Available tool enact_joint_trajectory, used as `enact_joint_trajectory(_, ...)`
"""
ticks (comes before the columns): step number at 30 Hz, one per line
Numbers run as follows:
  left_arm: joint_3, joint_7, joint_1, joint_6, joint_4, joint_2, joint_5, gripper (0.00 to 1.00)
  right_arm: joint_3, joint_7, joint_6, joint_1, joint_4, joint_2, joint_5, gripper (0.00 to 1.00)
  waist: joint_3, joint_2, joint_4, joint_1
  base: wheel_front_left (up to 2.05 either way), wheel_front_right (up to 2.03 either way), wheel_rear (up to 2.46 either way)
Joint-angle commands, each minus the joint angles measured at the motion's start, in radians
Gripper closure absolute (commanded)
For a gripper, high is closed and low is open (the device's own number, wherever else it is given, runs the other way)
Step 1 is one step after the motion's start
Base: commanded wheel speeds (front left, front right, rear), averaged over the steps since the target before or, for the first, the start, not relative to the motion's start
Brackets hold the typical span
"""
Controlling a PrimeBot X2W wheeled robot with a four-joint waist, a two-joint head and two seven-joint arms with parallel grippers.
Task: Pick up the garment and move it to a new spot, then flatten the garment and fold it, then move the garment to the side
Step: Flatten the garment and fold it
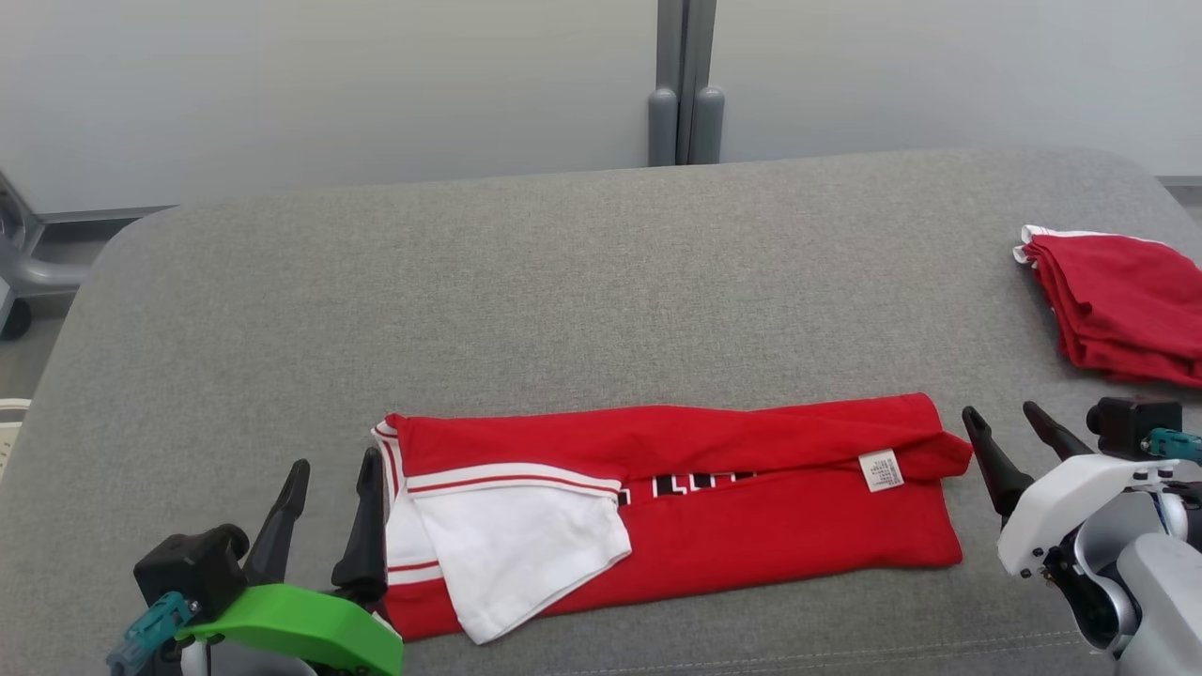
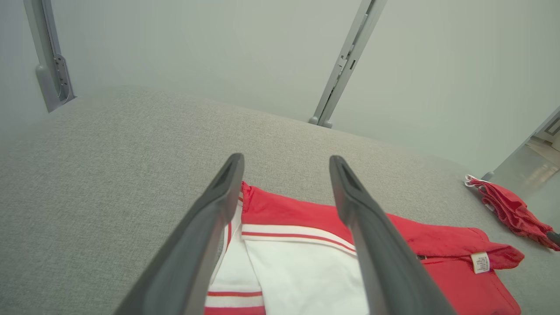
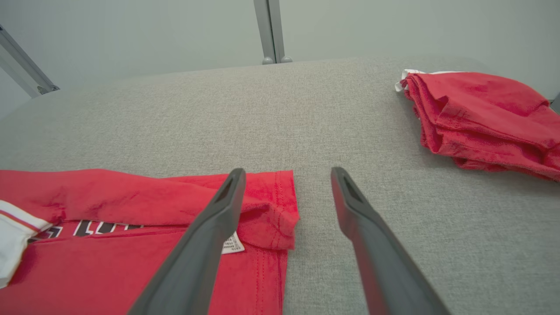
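Observation:
The garment [image 1: 714, 498] is a red shirt with white sleeves, folded into a long band across the near part of the grey table [image 1: 563, 282]. A white sleeve [image 1: 516, 554] lies on top at its left end and a small white label [image 1: 881, 469] near its right end. My left gripper [image 1: 331, 474] stands open beside the garment's left end [image 2: 288, 214]. At the garment's right end [image 3: 267, 205] my right gripper [image 1: 1005, 421] is open too, with nothing between its fingers [image 3: 350, 197]. Neither holds the cloth.
A second red garment [image 1: 1122, 310] lies folded in a pile at the table's far right edge [image 3: 481, 113]. Behind the table stand a pale wall and a grey post [image 1: 685, 84]. Bare grey table stretches behind the garment.

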Motion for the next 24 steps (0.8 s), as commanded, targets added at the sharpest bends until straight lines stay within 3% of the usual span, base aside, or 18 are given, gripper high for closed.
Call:
enact_joint_trajectory(1,0.003,-0.007,0.005,0.003,0.004,0.009,0.006,0.00,-0.014,0.008,0.000,-0.017,0.027,0.016,-0.006,0.00,-0.007,-0.0001,0.015,0.0000,0.00,0.00,0.00)
enact_joint_trajectory(8,0.003,-0.007,0.015,0.005,0.011,0.014,0.007,0.00,-0.071,0.025,0.000,-0.045,0.132,0.066,-0.011,0.00,-0.004,-0.0001,0.040,0.0000,0.00,0.00,0.00)
enact_joint_trajectory(16,-0.013,0.010,-0.007,0.001,0.001,0.016,0.012,0.00,-0.197,0.023,0.000,-0.120,0.351,0.154,0.025,0.00,0.025,-0.0001,0.101,0.0000,0.00,0.00,0.00)
enact_joint_trajectory(24,-0.009,0.009,-0.024,0.008,-0.011,0.020,0.020,0.00,-0.207,0.036,0.000,-0.156,0.469,0.192,0.047,0.00,0.062,-0.0001,0.146,0.0000,0.00,0.00,0.00)
